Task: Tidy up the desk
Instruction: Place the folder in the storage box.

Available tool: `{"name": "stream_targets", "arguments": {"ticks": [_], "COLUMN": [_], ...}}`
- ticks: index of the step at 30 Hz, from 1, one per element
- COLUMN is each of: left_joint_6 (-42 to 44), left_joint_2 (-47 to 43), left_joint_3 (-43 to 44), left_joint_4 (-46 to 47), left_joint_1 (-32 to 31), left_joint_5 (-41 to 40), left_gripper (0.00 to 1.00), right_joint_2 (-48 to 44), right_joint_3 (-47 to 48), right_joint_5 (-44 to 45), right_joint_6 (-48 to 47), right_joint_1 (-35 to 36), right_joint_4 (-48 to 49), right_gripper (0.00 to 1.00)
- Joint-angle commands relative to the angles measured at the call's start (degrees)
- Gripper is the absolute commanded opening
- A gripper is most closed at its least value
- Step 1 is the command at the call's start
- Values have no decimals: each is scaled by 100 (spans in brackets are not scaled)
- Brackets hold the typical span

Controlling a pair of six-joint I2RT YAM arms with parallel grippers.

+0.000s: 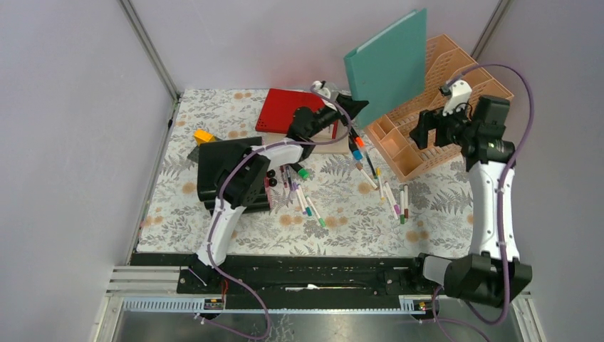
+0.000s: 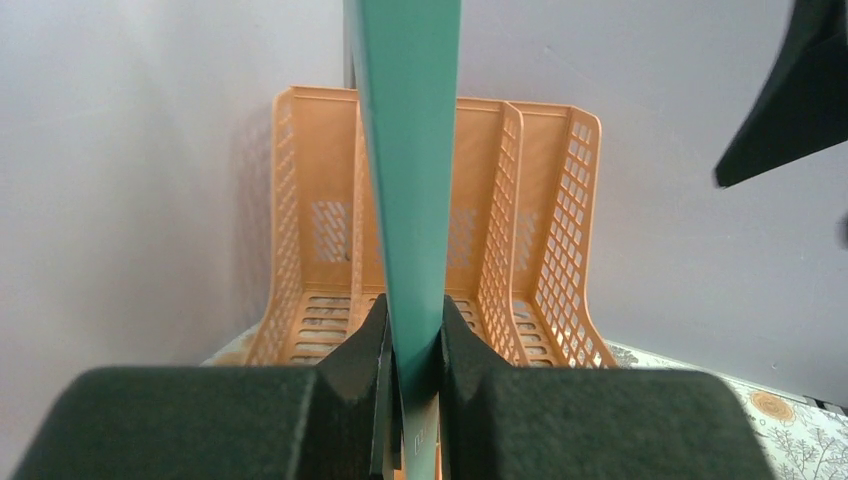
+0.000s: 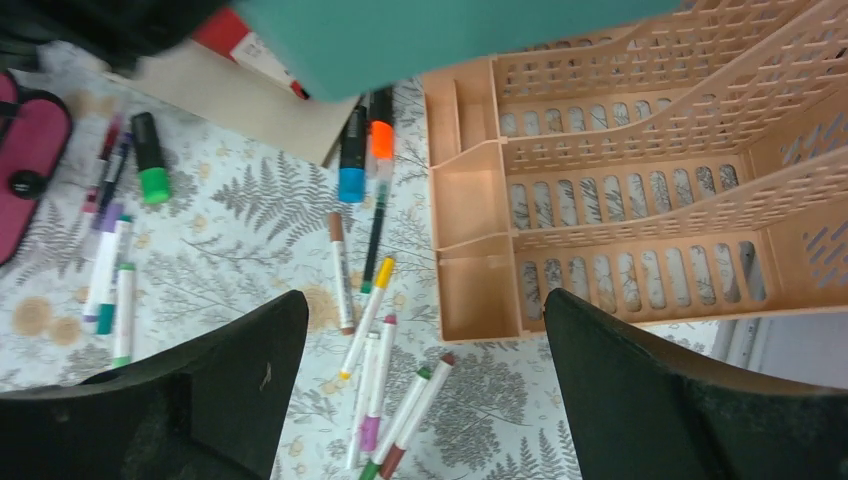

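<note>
The desk [image 1: 335,221] is covered in pale fern-print cloth. My left gripper [image 1: 354,108] [image 2: 413,332] is shut on the side edge of a teal folder [image 1: 388,60] [image 2: 405,150]. The folder stands upright in the air in front of the peach slotted organizer [image 1: 456,78] [image 2: 300,200]. My right gripper [image 1: 425,128] [image 3: 425,310] hangs open over the desk by the organizer's [image 3: 620,150] front corner, with nothing between its fingers. Loose markers [image 3: 375,370] lie below it, and the teal folder [image 3: 450,35] shows at the top edge of that view.
Several markers [image 1: 388,192] are scattered across the middle of the cloth. A red book [image 1: 285,107] lies at the back, a yellow object [image 1: 204,135] at the back left and a pink pouch [image 3: 30,150] on the left. Grey walls close three sides.
</note>
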Motion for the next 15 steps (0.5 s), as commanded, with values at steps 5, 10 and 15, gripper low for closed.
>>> {"name": "stream_targets", "arguments": {"ticks": [5, 10, 15], "left_joint_6": [491, 342, 286], "left_joint_2": [1236, 2163, 2624], "left_joint_3": [2057, 3322, 3995], "left_joint_4": [-171, -107, -111], "left_joint_1": [-472, -605, -682], "left_joint_5": [-228, -692, -1001], "left_gripper": [0, 0, 0], "right_joint_2": [-476, -429, -353], "right_joint_3": [-405, -369, -357], "right_joint_5": [-1268, -1633, -1991], "right_joint_6": [680, 580, 421], "right_joint_1": [-668, -721, -722], "right_joint_4": [310, 149, -29], "right_gripper": [97, 98, 98]}}
